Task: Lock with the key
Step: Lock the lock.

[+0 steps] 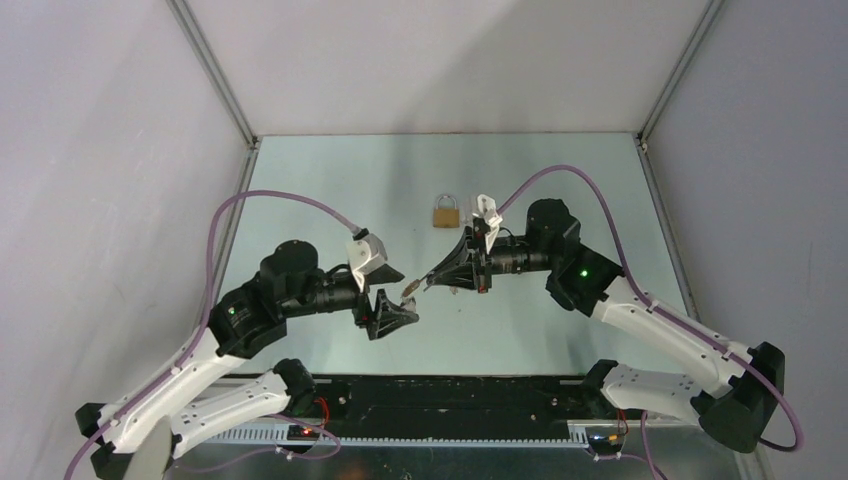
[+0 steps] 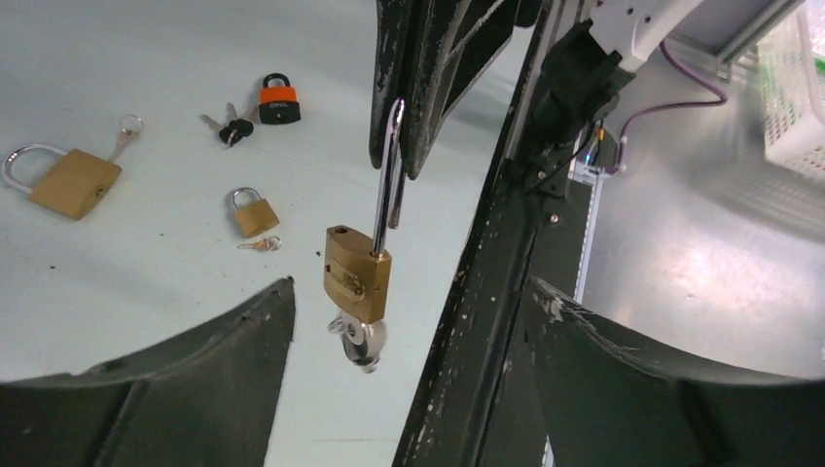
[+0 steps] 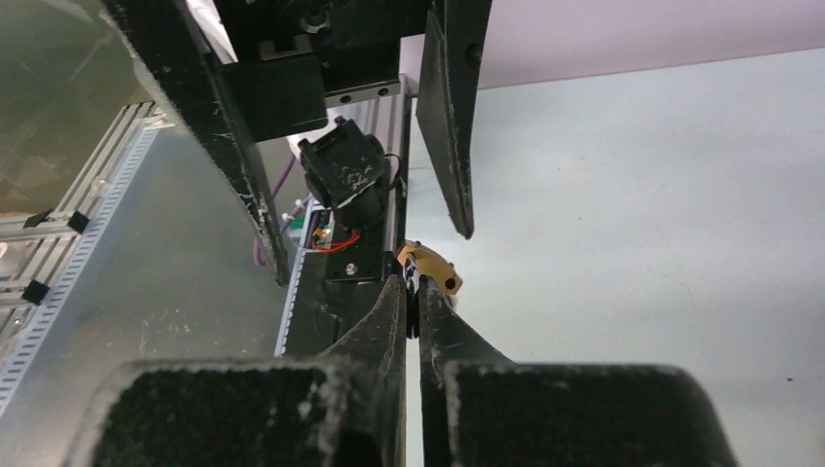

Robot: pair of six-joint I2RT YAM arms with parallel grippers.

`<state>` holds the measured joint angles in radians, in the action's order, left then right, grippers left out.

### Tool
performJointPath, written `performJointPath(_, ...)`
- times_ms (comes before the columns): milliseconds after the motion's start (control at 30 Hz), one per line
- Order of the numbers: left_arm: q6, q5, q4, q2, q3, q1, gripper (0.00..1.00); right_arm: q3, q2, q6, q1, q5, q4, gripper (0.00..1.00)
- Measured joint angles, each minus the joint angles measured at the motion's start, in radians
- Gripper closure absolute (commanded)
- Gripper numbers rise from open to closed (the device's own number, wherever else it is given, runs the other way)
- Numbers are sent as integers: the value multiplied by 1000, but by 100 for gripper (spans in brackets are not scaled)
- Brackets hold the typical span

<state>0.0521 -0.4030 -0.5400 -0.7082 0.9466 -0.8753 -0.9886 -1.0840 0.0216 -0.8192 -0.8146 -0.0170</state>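
Observation:
A small brass padlock hangs in the air by its long steel shackle, which is pulled out of the body on one side. A silver key sticks out of the bottom of the padlock. My right gripper is shut on the shackle, and the padlock body shows just past its tips. My left gripper is open, with its fingers on either side of the padlock and key and not touching them. In the top view both grippers meet at the padlock.
On the table lie a large brass padlock with a key, a small brass padlock with a key, an orange and black padlock and a bunch of keys. A brass padlock sits behind the grippers.

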Motion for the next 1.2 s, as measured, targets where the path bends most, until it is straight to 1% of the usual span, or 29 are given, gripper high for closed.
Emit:
performJointPath(67, 3, 17, 1, 6, 0, 0, 4, 0, 4, 1, 0, 20, -2, 100)
performJointPath(300, 31, 116, 27, 8, 0, 0, 2, 0, 76, 45, 19, 39, -31, 100)
performJointPath(433, 53, 132, 64, 6, 0, 0, 7, -1, 109, 93, 32, 40, -66, 100)
performJointPath(467, 56, 126, 81, 7, 0, 0, 11, -1, 115, 105, 35, 42, -74, 100)
performJointPath(533, 63, 109, 111, 7, 0, 0, 15, -1, 123, 133, 36, 51, -85, 100)
performJointPath(600, 72, 96, 141, 9, 0, 0, 16, -1, 129, 172, 39, 74, -97, 100)
performJointPath(700, 83, 80, 230, 23, -2, 0, 16, -1, 130, 245, 42, 119, -124, 100)
performJointPath(900, 117, 94, 444, 80, -35, 0, 22, -1, 136, 393, 45, 217, -203, 100)
performJointPath(1067, 189, 109, 583, 48, -36, 0, 23, 14, 153, 483, 46, 236, -307, 100)
performJointPath(1133, 234, 107, 644, 16, -46, 0, 26, 16, 154, 513, 46, 236, -343, 100)
performJointPath(1200, 266, 102, 683, -4, -60, 0, 32, 18, 153, 546, 46, 235, -372, 100)
